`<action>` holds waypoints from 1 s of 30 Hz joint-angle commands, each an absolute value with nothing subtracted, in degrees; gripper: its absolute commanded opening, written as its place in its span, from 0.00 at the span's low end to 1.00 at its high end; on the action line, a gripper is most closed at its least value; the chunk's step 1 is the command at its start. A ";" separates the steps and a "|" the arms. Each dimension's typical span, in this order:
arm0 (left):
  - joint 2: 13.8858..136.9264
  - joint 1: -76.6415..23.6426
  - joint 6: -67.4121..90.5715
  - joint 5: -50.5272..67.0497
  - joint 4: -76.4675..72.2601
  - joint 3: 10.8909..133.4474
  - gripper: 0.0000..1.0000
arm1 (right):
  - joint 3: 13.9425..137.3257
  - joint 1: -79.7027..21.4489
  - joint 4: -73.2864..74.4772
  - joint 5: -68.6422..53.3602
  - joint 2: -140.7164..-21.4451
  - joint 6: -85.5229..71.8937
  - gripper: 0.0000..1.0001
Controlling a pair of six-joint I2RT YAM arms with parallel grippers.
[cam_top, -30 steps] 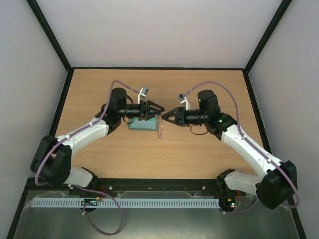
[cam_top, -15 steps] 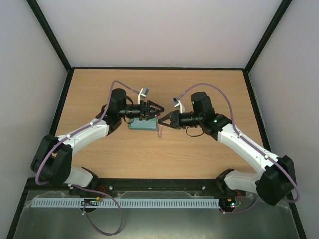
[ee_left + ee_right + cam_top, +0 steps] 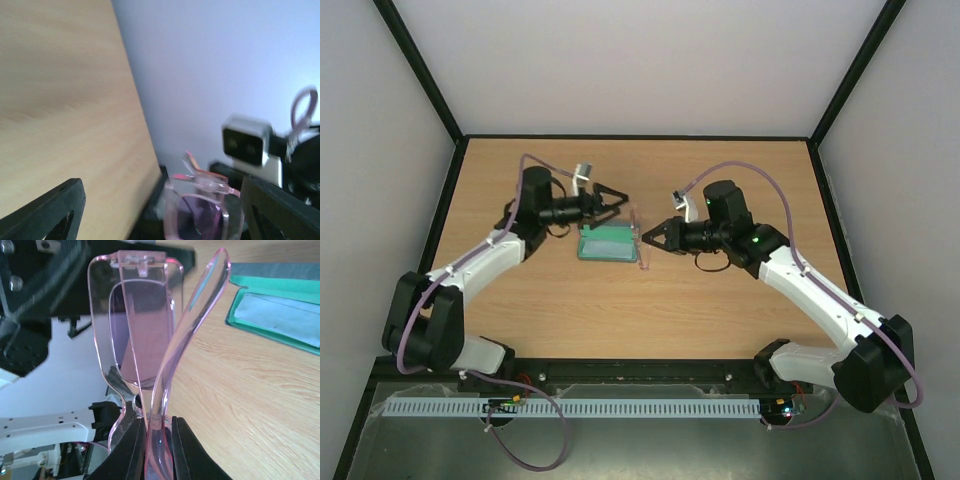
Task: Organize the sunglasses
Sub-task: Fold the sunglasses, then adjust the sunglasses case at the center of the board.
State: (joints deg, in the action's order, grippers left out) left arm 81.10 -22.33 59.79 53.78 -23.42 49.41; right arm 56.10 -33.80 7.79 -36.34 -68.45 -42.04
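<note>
Over wooden table [image 3: 720,310], right claw [image 3: 159,432] pinches the sunglasses [image 3: 142,330] by one arm; left claw [image 3: 618,198] gapes empty.

Before you, the sunglasses [image 3: 145,325] show thick, see-through pink plastic, glossy and smooth, with faintly violet lenses. The fingers [image 3: 127,452] of your right gripper [image 3: 159,432] look like black plastic with a dull sheen. The table [image 3: 720,310] is pale wood grain, smooth and matt. Inside the case [image 3: 270,285], the green lining looks soft and matt, and the light-blue cloth [image 3: 280,315] on it appears finely woven. Your arms wear glossy white plastic shells [image 3: 820,295]. The pale walls [image 3: 640,60] look flat and matt.
</note>
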 commanded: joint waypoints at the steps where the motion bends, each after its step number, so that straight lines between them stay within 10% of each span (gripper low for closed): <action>1: 81.44 -12.41 50.98 49.52 -11.40 54.33 0.97 | 58.67 -34.09 14.84 -31.38 -66.40 -39.11 0.01; 17: 108.50 -2.93 39.29 41.61 -3.50 61.51 0.99 | 57.30 -34.01 18.75 -28.96 -63.33 -38.14 0.01; 30: 106.11 -7.58 41.04 42.62 -6.50 50.68 0.99 | 55.83 -34.01 18.17 -29.42 -63.03 -38.70 0.01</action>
State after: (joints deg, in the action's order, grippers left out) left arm 108.14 -6.46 40.47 42.39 -6.63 55.53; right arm 56.58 -33.78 16.86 -29.06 -64.36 -38.92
